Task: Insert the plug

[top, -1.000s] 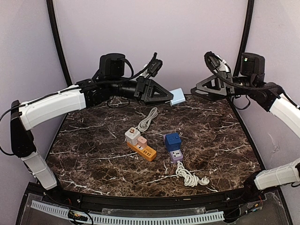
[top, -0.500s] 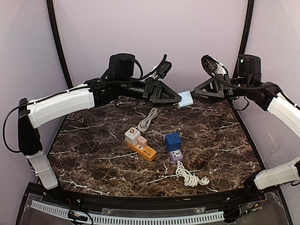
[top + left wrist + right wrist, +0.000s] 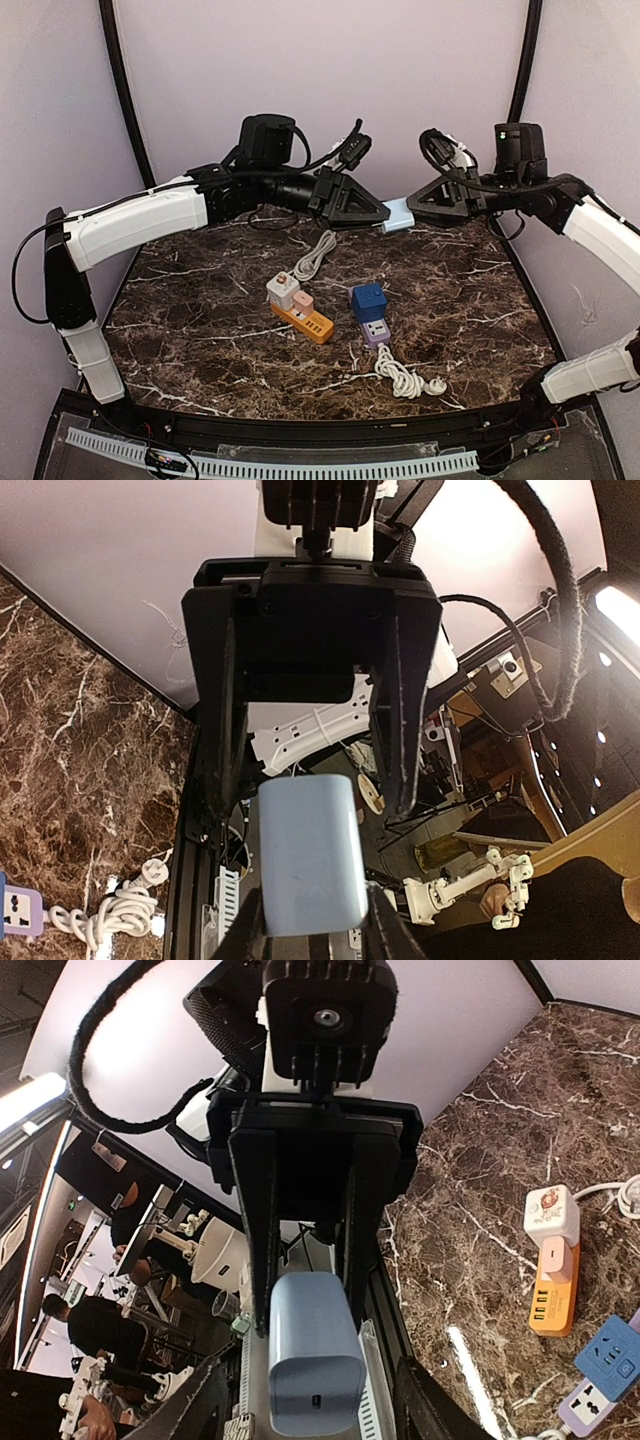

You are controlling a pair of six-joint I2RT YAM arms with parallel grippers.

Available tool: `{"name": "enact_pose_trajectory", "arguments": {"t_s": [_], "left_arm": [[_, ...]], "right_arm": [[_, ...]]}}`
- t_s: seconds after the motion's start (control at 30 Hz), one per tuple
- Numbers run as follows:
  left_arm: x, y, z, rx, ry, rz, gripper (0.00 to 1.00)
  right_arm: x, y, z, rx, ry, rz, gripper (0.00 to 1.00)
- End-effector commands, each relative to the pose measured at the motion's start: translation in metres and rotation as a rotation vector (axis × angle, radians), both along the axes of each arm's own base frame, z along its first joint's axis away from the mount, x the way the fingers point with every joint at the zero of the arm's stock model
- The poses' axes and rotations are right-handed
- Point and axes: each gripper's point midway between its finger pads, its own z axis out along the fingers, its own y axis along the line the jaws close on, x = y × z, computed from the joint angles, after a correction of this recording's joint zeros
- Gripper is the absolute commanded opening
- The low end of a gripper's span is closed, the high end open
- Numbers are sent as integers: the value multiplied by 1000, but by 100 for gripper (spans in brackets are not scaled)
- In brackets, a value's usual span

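Observation:
A light blue charger plug (image 3: 399,214) hangs in the air above the back of the table, between the two arms. My left gripper (image 3: 384,213) is shut on it; in the left wrist view the plug (image 3: 308,855) sits between my left gripper's (image 3: 315,942) fingers. My right gripper (image 3: 412,206) is open, with its fingers on either side of the plug's far end, apart from it. In the right wrist view the plug (image 3: 315,1360) shows its USB port end, with my right gripper (image 3: 315,1408) part open. Its prongs are hidden.
On the marble table (image 3: 200,330) lie an orange power strip (image 3: 308,321) carrying a white adapter (image 3: 283,290) and a pink one, and a purple strip (image 3: 376,332) with a blue cube (image 3: 368,299). A coiled white cable (image 3: 402,379) lies near the front.
Both arms have moved toward each other. My left gripper carried the plug to the right, and my right gripper came in from the right until its open fingers flank the plug.

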Motion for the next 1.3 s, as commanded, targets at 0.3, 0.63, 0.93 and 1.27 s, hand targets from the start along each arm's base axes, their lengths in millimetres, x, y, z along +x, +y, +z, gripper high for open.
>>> {"name": "enact_pose_trajectory", "arguments": {"t_s": [0.3, 0.63, 0.93, 1.27], "left_arm": [[-6, -1, 13, -34, -32, -35, 1], [-3, -6, 8, -31, -29, -43, 1], [0, -7, 6, -29, -34, -33, 1], [3, -9, 2, -20, -44, -13, 1]], "right_arm": [[0, 2, -4, -15, -18, 16, 48], [-6, 3, -9, -15, 5, 48, 41], [-6, 5, -12, -19, 21, 58, 39], [-5, 5, -12, -20, 10, 53, 36]]}}
